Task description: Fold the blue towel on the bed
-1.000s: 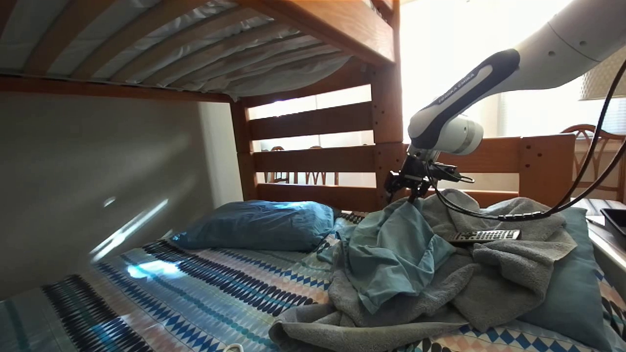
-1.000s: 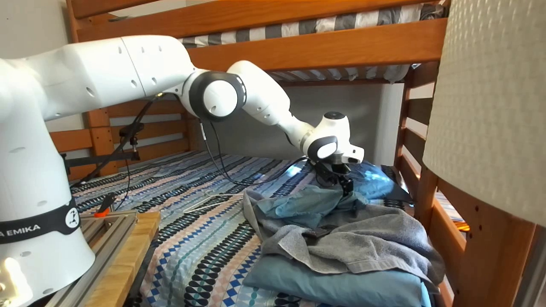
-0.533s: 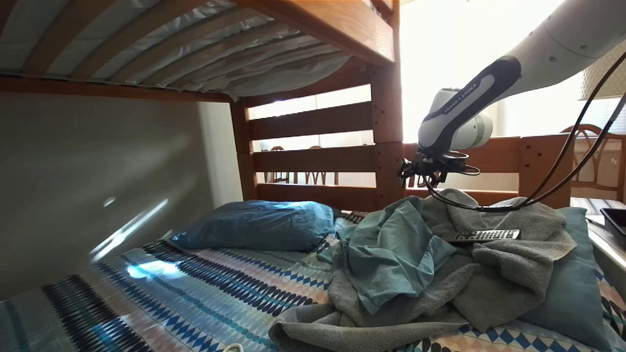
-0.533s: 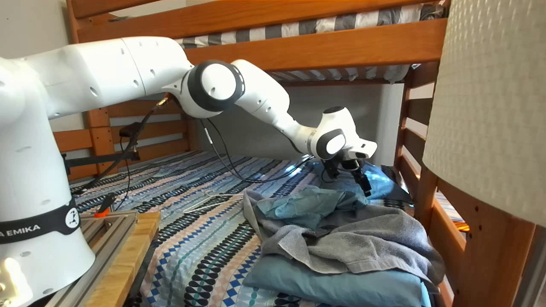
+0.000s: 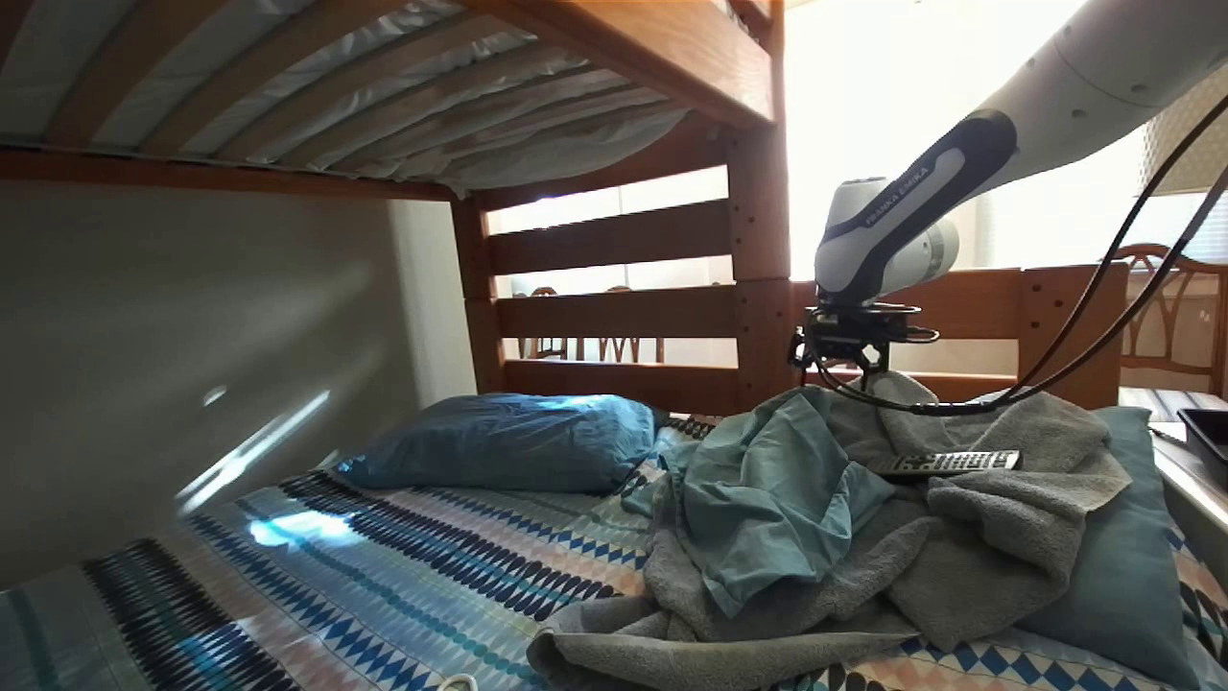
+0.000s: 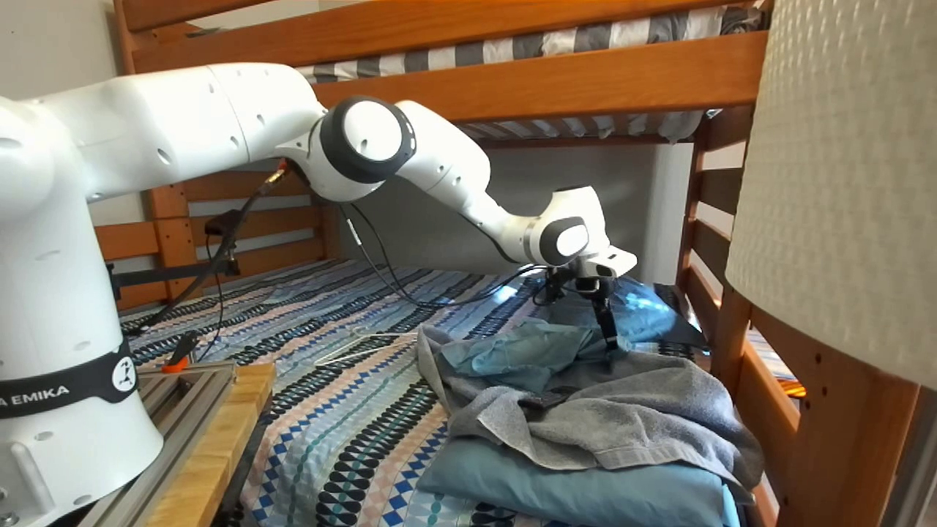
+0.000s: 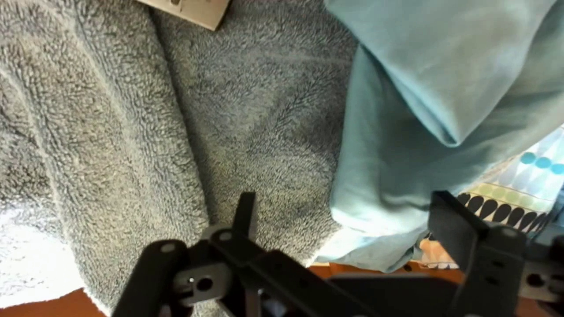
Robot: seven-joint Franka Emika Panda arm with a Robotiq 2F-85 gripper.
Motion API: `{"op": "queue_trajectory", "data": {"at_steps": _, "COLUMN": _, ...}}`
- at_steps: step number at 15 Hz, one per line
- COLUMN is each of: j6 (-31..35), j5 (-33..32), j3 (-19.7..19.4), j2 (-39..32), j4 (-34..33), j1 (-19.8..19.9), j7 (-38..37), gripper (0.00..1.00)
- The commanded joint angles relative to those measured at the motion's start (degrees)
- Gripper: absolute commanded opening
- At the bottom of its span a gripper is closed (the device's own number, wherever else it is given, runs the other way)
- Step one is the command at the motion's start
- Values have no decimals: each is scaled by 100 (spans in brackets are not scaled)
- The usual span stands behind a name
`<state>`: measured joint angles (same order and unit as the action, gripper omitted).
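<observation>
Grey-blue towel near spread fingers, remote clear in an exterior view, mere corner in wrist view.

The blue towel, a thin, smooth cloth, lies on a large grey one with thick, soft pile, rumpled in loose, overlapping folds, one side turned into a long roll. It is heaped on the lower level of the bed, a brown wooden bunk with striped, patterned cover, close to its slatted end

Blue pillow, remote control, wooden chair, pale textured lampshade.
</observation>
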<state>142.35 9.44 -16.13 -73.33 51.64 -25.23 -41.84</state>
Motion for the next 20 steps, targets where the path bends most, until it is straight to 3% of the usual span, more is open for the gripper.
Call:
{"op": "queue_trajectory", "data": {"at_steps": 1, "j6": -219, "j5": 242, "j3": 477, "j2": 189, "j4": 112, "j1": 213, "j7": 414, "gripper": 100}}
{"op": "queue_trajectory", "data": {"at_steps": 2, "j6": -156, "j5": 255, "j3": 585, "j2": 163, "j4": 82, "j1": 278, "j7": 526, "gripper": 75}}
{"op": "queue_trajectory", "data": {"at_steps": 4, "j6": -14, "j5": 207, "j3": 720, "j2": 95, "j4": 28, "j1": 370, "j7": 697, "gripper": 66}}
{"op": "queue_trajectory", "data": {"at_steps": 13, "j6": 268, "j5": 171, "j3": 1422, "j2": -75, "j4": -110, "j1": 885, "j7": 1963, "gripper": 2}}
{"op": "queue_trajectory", "data": {"at_steps": 16, "j6": 143, "j5": -10, "j3": 1696, "j2": -97, "j4": -184, "j1": 973, "j7": 2040, "gripper": 0}}
{"op": "queue_trajectory", "data": {"at_steps": 20, "j6": 29, "j5": -87, "j3": 1916, "j2": 107, "j4": -49, "j1": 657, "j7": 2897, "gripper": 0}}
